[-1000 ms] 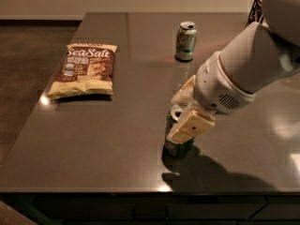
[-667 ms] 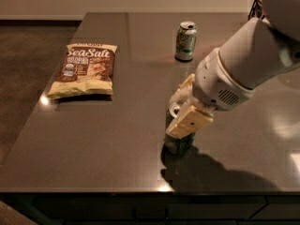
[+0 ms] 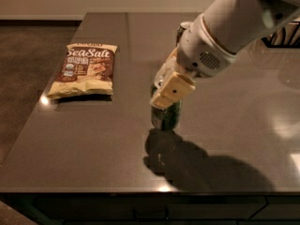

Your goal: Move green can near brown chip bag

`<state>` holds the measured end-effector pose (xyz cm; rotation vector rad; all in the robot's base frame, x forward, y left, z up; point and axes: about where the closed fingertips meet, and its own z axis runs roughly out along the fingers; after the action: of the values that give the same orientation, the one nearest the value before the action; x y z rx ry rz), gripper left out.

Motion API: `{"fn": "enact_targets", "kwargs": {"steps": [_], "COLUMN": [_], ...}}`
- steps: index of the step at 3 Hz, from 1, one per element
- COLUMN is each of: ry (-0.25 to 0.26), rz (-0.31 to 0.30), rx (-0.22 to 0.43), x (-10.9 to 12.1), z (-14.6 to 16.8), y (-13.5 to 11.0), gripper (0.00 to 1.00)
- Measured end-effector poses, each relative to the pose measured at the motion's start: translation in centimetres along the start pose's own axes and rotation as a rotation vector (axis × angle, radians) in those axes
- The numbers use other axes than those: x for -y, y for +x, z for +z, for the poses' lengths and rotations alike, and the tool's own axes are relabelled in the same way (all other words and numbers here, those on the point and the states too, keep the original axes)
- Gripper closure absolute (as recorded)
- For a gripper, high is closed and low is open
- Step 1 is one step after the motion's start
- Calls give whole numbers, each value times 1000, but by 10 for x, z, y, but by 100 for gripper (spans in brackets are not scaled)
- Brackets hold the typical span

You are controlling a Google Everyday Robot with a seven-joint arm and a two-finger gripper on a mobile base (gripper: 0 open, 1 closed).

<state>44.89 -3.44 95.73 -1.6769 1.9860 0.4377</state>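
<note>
The green can is dark green and upright, held just above the dark table, with its shadow below it. My gripper reaches down from the upper right and is shut on the can's upper part. A cream finger pad covers the can's top. The brown chip bag with white "Sea Salt" lettering lies flat at the table's left, well to the left of the can and apart from it.
My thick white arm crosses the upper right of the view. A sliver of the paler can shows behind it. The table's front edge runs along the bottom, and its left edge drops to dark floor.
The gripper has moved left and toward the chip bag with the green can in it. The can now hangs off the table surface. The arm now hides most of the paler can.
</note>
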Motion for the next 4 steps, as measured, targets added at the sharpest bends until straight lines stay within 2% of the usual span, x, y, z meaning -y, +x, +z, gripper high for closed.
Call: {"fn": "enact_targets", "kwargs": {"steps": [2,4], "ry": [44,35], "rz": [34,36], "rx": [24,12], "x": [40,45], "z": [28,71], "y": [-61,-92], "gripper": [100,100]}}
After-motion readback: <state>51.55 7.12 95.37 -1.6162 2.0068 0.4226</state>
